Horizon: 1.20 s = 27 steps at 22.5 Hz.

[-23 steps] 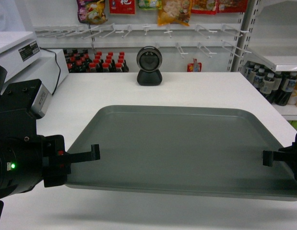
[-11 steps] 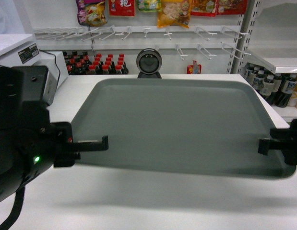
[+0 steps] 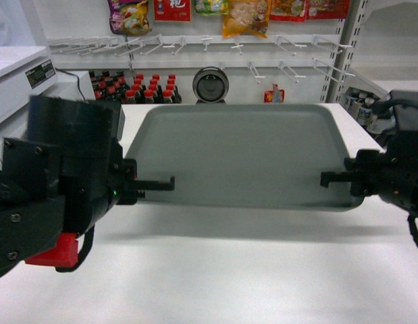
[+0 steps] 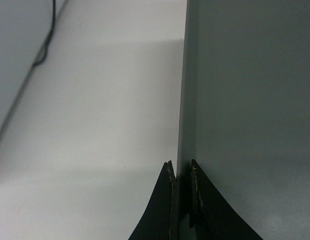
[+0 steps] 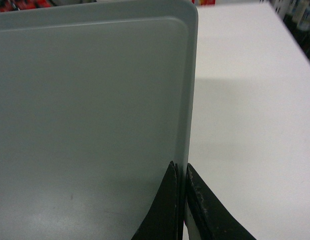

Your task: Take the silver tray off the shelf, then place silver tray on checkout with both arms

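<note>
The silver tray (image 3: 242, 152) is a flat grey-green rectangle held in the air over the white checkout (image 3: 229, 270), tilted with its far edge raised, and its shadow falls on the counter below. My left gripper (image 3: 169, 183) is shut on the tray's left rim and my right gripper (image 3: 325, 178) is shut on its right rim. In the left wrist view the left gripper (image 4: 181, 165) pinches the tray (image 4: 245, 100) by its edge. In the right wrist view the right gripper (image 5: 180, 165) clamps the rim of the tray (image 5: 94, 100) in the same way.
A black round scanner (image 3: 210, 85) stands behind the tray at the counter's far edge. A white cash register (image 3: 23, 71) sits at the left. Bottles (image 3: 148, 88) and peg hooks line the back wall. A white shelf board (image 3: 401, 82) with bottles is at the right.
Both arms have carried the tray forward over the counter. It now hides the lower part of the scanner, and its far edge has tipped up.
</note>
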{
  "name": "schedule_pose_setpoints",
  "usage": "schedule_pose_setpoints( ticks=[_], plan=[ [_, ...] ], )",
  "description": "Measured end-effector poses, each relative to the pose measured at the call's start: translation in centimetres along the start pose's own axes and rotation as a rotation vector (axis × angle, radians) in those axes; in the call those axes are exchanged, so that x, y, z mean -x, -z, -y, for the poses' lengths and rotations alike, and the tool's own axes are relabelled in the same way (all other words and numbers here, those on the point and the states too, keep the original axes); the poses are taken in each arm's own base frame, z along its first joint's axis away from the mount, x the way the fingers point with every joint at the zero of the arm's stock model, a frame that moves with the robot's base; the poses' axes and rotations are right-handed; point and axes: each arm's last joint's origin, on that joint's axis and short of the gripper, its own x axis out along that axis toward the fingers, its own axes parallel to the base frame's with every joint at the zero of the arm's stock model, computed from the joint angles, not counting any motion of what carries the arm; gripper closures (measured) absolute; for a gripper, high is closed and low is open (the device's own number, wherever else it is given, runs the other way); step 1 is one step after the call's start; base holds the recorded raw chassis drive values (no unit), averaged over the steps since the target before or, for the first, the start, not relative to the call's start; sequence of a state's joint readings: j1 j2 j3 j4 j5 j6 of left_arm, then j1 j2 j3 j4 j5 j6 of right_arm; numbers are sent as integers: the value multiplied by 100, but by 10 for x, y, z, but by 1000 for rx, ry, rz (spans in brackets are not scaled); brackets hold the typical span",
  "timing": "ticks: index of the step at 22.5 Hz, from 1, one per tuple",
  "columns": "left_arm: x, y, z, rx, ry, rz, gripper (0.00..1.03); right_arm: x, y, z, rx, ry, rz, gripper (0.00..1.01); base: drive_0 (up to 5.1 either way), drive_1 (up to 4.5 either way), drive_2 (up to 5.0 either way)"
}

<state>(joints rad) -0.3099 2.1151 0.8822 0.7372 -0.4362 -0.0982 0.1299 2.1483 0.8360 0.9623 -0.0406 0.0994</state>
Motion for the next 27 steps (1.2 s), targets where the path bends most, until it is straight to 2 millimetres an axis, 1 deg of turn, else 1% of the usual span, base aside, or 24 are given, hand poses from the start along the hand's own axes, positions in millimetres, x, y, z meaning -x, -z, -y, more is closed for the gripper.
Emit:
schedule_pose_setpoints(
  ticks=[2, 3, 6, 7, 9, 10, 11, 12, 13, 14, 16, 17, 18, 20, 21, 22, 23, 24, 25, 26, 27],
  plan=[
    [-10, 9, 2, -5, -1, -52, 99, -10, 8, 1, 10, 3, -35, 98, 0, 0, 0],
    [-16, 17, 4, -3, 0, -89, 99, -19, 17, 2, 25, 11, -63, 98, 0, 0, 0],
    [-25, 32, 7, 15, -3, -150, 99, -32, 31, 5, 54, 23, -119, 98, 0, 0, 0],
    [-29, 34, 9, 29, -5, -161, 99, -39, 35, 5, 74, 27, -144, 98, 0, 0, 0],
    [-37, 26, 8, 71, 3, -201, 99, -48, 34, 6, 106, 49, -149, 98, 0, 0, 0],
    [-38, 26, 8, 76, 3, -205, 99, -49, 34, 6, 108, 52, -147, 98, 0, 0, 0],
    [-38, 24, 8, 91, -2, -198, 91, -50, 33, 7, 121, 52, -152, 90, 0, 0, 0],
    [-38, 26, 6, 99, -29, -197, 83, -49, 31, 6, 124, 50, -138, 83, 0, 0, 0],
    [-38, 27, 5, 105, -33, -196, 82, -49, 31, 6, 125, 50, -135, 81, 0, 0, 0],
    [-36, 27, -1, 117, -42, -191, 72, -47, 29, 7, 126, 59, -119, 72, 0, 0, 0],
    [-30, 26, -13, 133, -61, -189, 58, -40, 20, 10, 128, 84, -83, 57, 0, 0, 0],
    [-29, 26, -14, 135, -62, -187, 56, -39, 19, 11, 128, 87, -77, 55, 0, 0, 0],
    [-24, 20, -21, 157, -61, -148, 47, -30, 4, 15, 120, 95, -37, 44, 0, 0, 0],
    [-8, -2, -33, 216, -31, -64, 33, -16, -18, 20, 112, 106, 26, 31, 0, 0, 0],
    [-2, -9, -36, 228, -24, -36, 29, -11, -24, 21, 109, 109, 41, 28, 0, 0, 0],
    [16, -27, -41, 265, 17, 45, 20, 3, -39, 24, 107, 103, 80, 19, 0, 0, 0],
    [31, -41, -45, 292, 40, 105, 13, 16, -48, 24, 109, 96, 120, 11, 0, 0, 0],
    [41, -54, -48, 308, 103, 252, 13, 27, -58, 23, 108, 96, 153, 2, 0, 0, 0],
    [48, -57, -53, 279, 156, 362, 22, 33, -65, 23, 104, 125, 291, 8, 0, 0, 0],
    [63, -39, -61, 184, 186, 403, 35, 50, -58, 22, 98, 147, 351, 21, 0, 0, 0],
    [72, -23, -69, 145, 173, 387, 44, 63, -45, 22, 93, 150, 333, 30, 0, 0, 0]
  ],
)
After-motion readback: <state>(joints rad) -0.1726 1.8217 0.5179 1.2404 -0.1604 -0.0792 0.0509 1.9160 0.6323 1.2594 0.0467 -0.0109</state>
